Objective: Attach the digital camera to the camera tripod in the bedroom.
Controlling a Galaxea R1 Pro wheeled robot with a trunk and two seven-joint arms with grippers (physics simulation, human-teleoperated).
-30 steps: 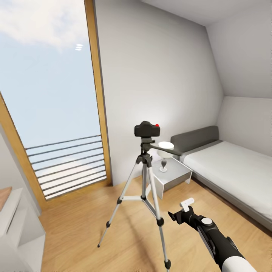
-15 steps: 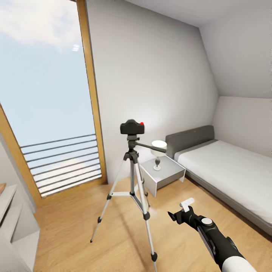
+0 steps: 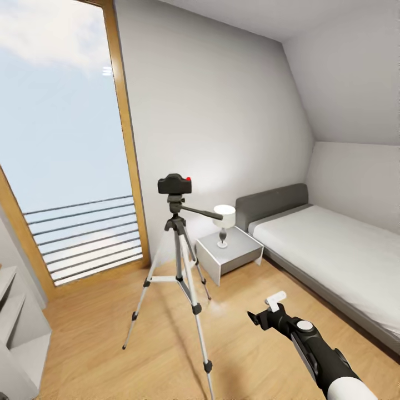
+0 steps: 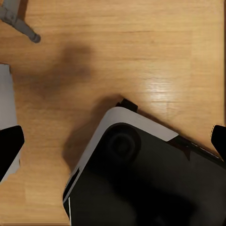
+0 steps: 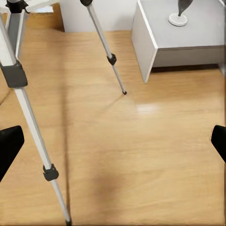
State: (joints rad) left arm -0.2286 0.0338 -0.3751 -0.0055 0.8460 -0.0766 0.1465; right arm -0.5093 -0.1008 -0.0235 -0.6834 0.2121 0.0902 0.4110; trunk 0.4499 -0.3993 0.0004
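In the bedroom, over a light wood floor, the camera sits on top of the tripod, black body level, a red spot on its top at the right. The tripod stands with all three silver legs spread on the planks, and its long handle sticks out to the right toward a small white lamp. That lamp stands on a grey nightstand, just right of the tripod and a little farther back. Right of the nightstand, the low bed runs along the sloped white wall, grey headboard at its far end. Far left, the tall wood-framed window shows sky and a railing.

Near right in the head view, the right gripper hangs above bare floor, well apart from the tripod; both fingers are black, the white piece pointing up is part of the wrist, and the gripper is spread and holding nothing. From the right wrist, two dark tips sit at the far edges of the picture with tripod legs, floor and nightstand between them.

From the left wrist, the left gripper has dark tips at the two edges, set wide, nothing between them; below lies the robot's own black and white base on the floor.
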